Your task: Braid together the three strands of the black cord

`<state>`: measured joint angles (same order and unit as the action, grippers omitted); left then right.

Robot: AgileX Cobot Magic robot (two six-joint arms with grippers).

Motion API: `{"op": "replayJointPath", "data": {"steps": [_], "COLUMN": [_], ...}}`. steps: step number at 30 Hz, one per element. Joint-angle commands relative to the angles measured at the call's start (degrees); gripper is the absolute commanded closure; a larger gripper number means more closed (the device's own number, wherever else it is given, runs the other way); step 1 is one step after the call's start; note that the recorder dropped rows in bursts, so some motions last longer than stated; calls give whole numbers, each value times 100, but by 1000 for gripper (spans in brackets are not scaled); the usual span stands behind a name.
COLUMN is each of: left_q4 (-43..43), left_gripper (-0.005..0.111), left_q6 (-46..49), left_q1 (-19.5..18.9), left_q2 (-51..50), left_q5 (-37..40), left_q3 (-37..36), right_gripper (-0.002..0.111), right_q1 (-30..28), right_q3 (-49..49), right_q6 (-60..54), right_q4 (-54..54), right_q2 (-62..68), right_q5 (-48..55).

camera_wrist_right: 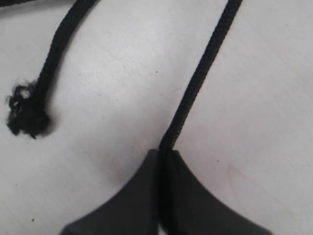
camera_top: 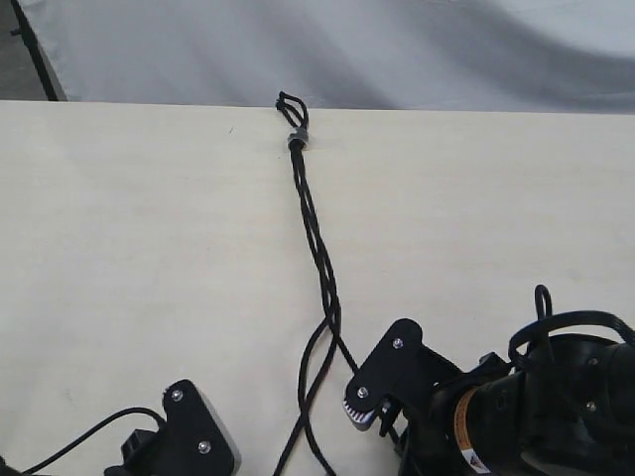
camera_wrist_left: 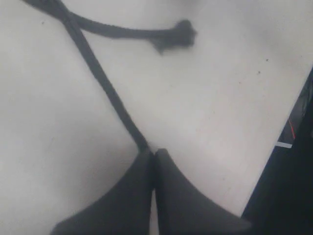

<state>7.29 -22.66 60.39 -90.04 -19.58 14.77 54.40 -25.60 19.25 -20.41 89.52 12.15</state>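
Black cord (camera_top: 316,238) braided from grey band (camera_top: 297,138) roughly halfway; rest unbraided. Left hand (camera_wrist_left: 154,152), right hand (camera_wrist_right: 162,152) each clamped on a strand (camera_wrist_left: 105,88).

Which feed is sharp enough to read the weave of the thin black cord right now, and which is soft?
Exterior view: even light, no glare, the thin black woven cord crisp on the pale wooden table. Left wrist view: soft focus, the frayed knotted tip and the strand at the left gripper smeared. Right wrist view: sharpest, weave clear on the strand at the right gripper.
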Motion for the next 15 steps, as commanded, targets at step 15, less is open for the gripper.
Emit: {"op": "replayJointPath", "data": {"steps": [15], "left_q4": [-5], "left_gripper": [106], "left_q6": [-326], "left_q1": [59], "left_q2": [140], "left_q5": [620], "left_q3": [-91], "right_gripper": [66], "right_q1": [42], "right_q3": [62], "right_q6": [-85], "right_q4": [39], "right_q2": [-7], "right_q5": [339]}}
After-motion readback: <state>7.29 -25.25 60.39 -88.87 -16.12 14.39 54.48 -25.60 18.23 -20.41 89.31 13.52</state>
